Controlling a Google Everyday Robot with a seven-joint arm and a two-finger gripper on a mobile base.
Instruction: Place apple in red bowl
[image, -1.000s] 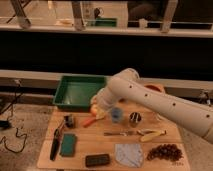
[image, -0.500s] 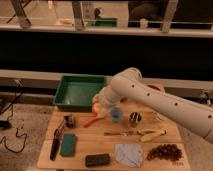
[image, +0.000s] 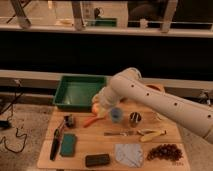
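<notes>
The apple (image: 95, 107), small, round and yellow-orange, is up in the air in my gripper, in front of the green tray. My gripper (image: 101, 104) is at the end of the white arm, closed on the apple and holding it well above the table; the wrist hides the fingertips. The red bowl (image: 155, 88) shows only as an orange-red rim at the table's back right, mostly hidden behind my arm. A thin orange-red carrot-like piece (image: 92, 121) lies on the table.
A green tray (image: 79, 92) stands at the back left. A bluish-purple bowl (image: 116, 114) and a dark cup (image: 135, 118) are mid-table. A knife (image: 121, 133), banana (image: 152, 135), grapes (image: 165, 151), cloth (image: 129, 154), black block (image: 97, 160), green sponge (image: 68, 144) and dark tool (image: 55, 145) lie in front.
The arm has barely moved; the wrist stays at the apple by the tray's front corner. Nothing on the table has shifted.
</notes>
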